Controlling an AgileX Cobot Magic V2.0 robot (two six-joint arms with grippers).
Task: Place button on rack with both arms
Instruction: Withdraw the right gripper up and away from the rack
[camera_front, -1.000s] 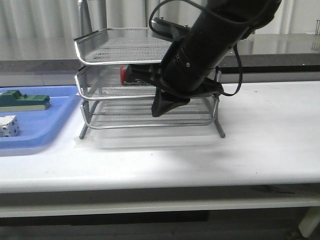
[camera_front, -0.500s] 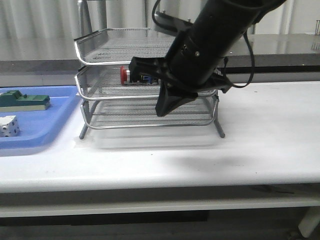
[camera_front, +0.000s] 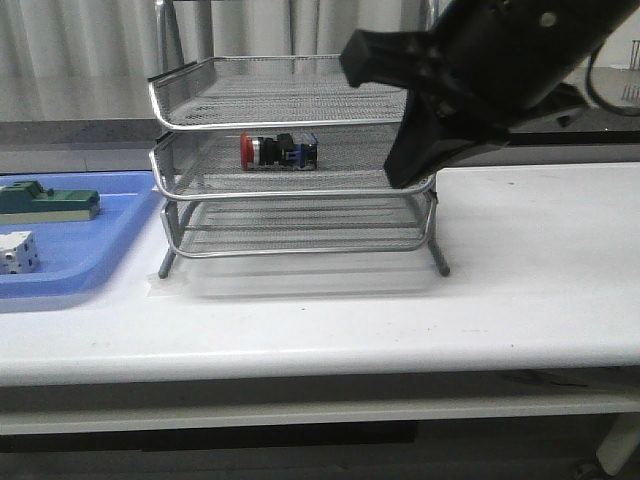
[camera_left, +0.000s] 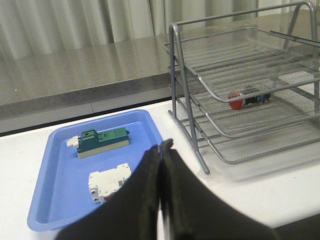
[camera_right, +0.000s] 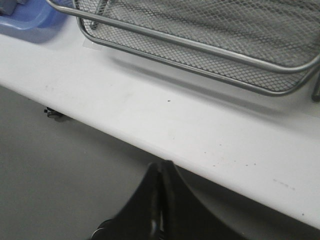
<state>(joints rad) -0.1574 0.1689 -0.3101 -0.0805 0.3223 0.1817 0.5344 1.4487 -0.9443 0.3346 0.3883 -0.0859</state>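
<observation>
At the far left of the white counter (camera_front: 330, 320) lies a flat blue tray (camera_front: 95, 265) holding a green block (camera_front: 50, 203) and, nearer, a white dotted cube (camera_front: 18, 251). In the left wrist view the left pincer (camera_left: 161, 150) hangs above the tray's near edge, its two black fingers pressed together with nothing between them. Right of the tray stands the rack (camera_front: 295, 160), three wire-mesh tiers on thin legs. The button (camera_front: 279, 150) lies on its side on the middle tier, red head pointing left, blue block to the right, free of any pincer. At the rack's right end the right arm (camera_front: 490, 70) hangs raised; its right pincer (camera_right: 161, 170) is closed and empty over the counter's near edge.
</observation>
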